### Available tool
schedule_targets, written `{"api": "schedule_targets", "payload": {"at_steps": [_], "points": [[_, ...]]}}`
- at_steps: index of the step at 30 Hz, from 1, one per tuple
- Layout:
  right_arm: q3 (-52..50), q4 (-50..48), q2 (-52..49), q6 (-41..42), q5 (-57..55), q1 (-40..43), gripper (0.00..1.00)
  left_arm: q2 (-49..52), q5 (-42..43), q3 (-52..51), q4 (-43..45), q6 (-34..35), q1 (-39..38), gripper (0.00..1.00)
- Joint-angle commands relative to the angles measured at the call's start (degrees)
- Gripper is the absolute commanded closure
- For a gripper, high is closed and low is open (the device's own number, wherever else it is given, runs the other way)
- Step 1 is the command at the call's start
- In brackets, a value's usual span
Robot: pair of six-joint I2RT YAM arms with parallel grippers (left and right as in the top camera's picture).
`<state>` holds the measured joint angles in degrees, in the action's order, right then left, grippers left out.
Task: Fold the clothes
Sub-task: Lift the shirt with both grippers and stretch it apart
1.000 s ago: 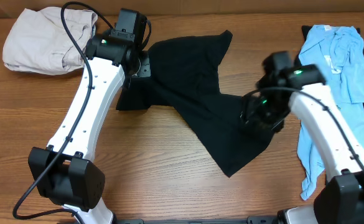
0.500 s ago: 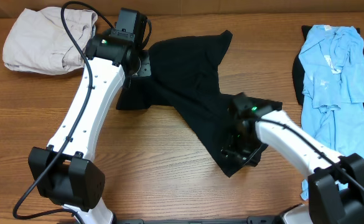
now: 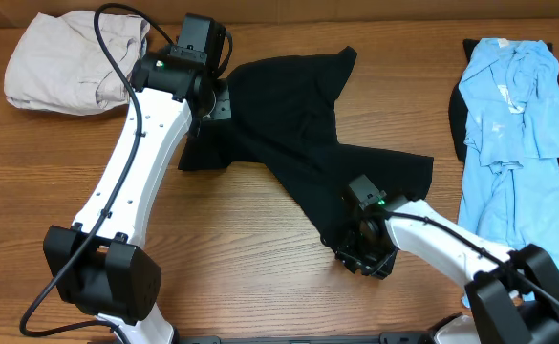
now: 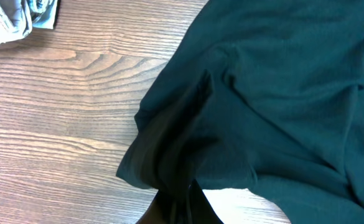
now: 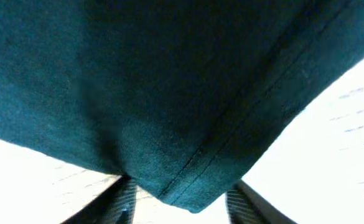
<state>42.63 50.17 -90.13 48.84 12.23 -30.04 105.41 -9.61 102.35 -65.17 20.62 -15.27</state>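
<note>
A black T-shirt (image 3: 298,143) lies crumpled across the middle of the table. My left gripper (image 3: 205,100) is shut on the shirt's left edge; the left wrist view shows the dark cloth (image 4: 244,106) bunched and pinched between the fingers (image 4: 180,208). My right gripper (image 3: 360,250) is open at the shirt's front corner, low over the table. In the right wrist view the hemmed corner (image 5: 182,124) lies between the two spread fingers (image 5: 180,202).
A beige folded garment (image 3: 69,62) sits at the back left, its edge showing in the left wrist view (image 4: 14,18). A light blue shirt (image 3: 508,124) lies over a dark garment along the right edge. Bare wood table (image 3: 231,248) lies in front.
My right arm has swung from the shirt's right side down and left to its front corner. The left arm and the shirt's left part have not moved.
</note>
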Motion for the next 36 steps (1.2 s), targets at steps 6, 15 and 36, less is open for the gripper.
{"api": "schedule_targets", "payload": {"at_steps": [6,15,36], "points": [[-1.7,-3.1,-1.9,0.7,-3.2,2.1,0.96,0.2,0.0,-0.3,-0.6,0.1,0.4,0.96],[10.3,8.9,9.0,-8.5,-6.2,14.8,0.96,-3.6,-2.7,9.1,-7.5,-2.0,3.0,0.96],[75.1,34.4,17.5,-31.2,-1.7,44.0,0.96,-20.6,-22.4,36.8,-13.5,-6.5,5.9,0.96]]}}
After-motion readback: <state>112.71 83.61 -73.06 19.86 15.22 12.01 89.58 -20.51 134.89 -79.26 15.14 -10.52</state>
